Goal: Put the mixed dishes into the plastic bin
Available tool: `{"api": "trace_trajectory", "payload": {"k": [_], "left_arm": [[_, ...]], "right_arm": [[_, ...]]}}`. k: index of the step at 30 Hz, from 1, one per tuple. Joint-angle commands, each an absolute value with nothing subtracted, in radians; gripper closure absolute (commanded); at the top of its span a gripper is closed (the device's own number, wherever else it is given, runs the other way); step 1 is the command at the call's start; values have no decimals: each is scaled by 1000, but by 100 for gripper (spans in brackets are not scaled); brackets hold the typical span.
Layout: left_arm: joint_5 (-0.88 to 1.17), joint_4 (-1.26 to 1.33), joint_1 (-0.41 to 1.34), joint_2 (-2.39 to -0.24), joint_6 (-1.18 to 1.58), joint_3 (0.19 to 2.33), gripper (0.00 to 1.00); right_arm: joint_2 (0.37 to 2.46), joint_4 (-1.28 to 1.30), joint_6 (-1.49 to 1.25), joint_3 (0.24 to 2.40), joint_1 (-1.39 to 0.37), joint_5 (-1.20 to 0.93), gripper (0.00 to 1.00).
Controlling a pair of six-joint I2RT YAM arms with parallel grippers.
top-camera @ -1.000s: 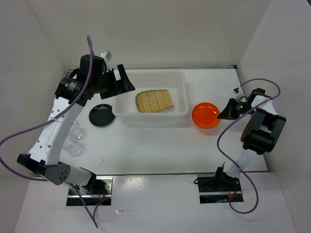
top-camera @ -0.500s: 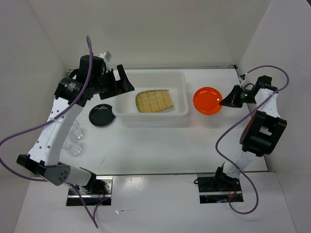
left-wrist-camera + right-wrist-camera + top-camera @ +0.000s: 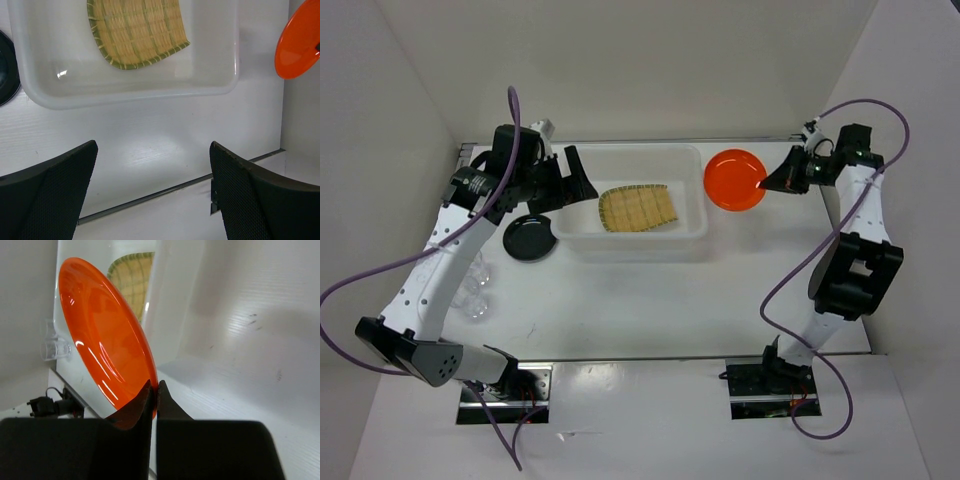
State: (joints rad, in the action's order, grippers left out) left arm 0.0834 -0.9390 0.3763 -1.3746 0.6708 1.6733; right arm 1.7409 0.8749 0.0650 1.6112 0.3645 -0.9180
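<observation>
The orange plate hangs tilted above the table, just past the plastic bin's far right corner. My right gripper is shut on its right rim; in the right wrist view the fingertips pinch the plate's edge. The bamboo tray lies inside the bin. On the table left of the bin sits the black plate, and the glass cup stands further to the near left. My left gripper hovers open and empty over the bin's left end; its wrist view shows the bin and tray below.
White walls close in the table on the left, back and right. A metal strip runs along the table's far edge. A purple cable loops above the right arm.
My right gripper has lifted the orange plate off the table right of the bin and carried it back and left, toward the bin's far right corner. The left arm shifted slightly.
</observation>
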Motion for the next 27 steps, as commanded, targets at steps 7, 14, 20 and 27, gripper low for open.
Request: {"api": "trace_trajectory", "payload": {"k": [7,14,20,27], "left_arm": [[100,-904,371,-1365,678,1668,1],[69,-927,371,-1336,706,1635,1],[51,-946,371,-1304,729,1605,1],[32,-956,371,-1313,738,1605,1]], "right_arm": [[1888,838,37,1903,111,-947,100],[2060,778,2,2016,-41,-969,100],[2207,769,11,2159,-135,-928,100],[2359,778,21,2278,-190,-842,100]]}}
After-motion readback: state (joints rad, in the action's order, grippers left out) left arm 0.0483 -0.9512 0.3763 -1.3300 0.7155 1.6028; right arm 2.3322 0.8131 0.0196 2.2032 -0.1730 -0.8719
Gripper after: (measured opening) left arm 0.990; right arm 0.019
